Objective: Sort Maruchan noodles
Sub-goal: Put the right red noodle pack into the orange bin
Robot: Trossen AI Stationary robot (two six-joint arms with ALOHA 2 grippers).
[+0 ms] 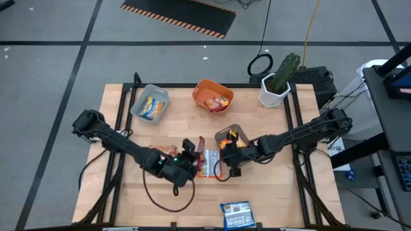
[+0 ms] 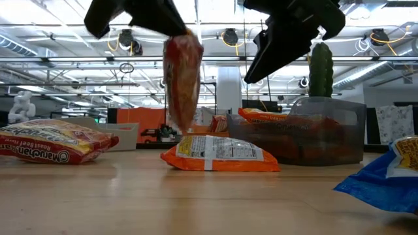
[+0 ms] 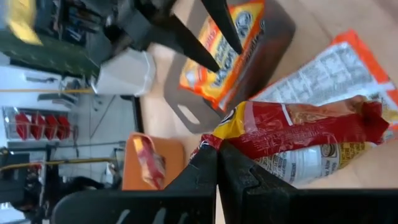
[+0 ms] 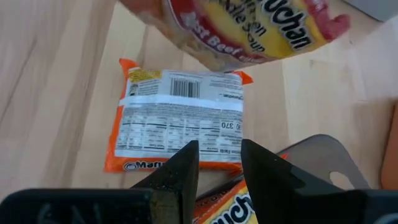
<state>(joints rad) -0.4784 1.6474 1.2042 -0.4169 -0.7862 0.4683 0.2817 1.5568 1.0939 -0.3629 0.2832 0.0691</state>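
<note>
While my left gripper (image 3: 217,163) is clamped on one corner of the red packet (image 2: 182,78), the packet hangs in the air near the middle of the table (image 1: 128,199), above the orange packet (image 2: 219,155). I judge it light, because it hangs from such a small pinch without slipping. The wrapper is crinkly and probably slippery, and the dry noodle block inside is stiff but easy to break, so I think the flat sealed edge is the best place to hold, not the middle.

In the low view its long axis is nearly vertical, with the free end pointing down to the table.

The orange packet lies flat with the printed back and barcode up. In the high view its long axis runs from the front of the table towards the back, just beside the dark tray (image 1: 226,135).

My right gripper (image 4: 219,163) hovers over this orange packet with its fingers a little apart and holding nothing. More packets are already in the grey tray (image 1: 142,102), the orange tray (image 1: 200,87) and the dark tray. Another red packet (image 2: 55,140) lies flat on the table, and a blue packet (image 1: 236,214) waits at the front edge.
</note>
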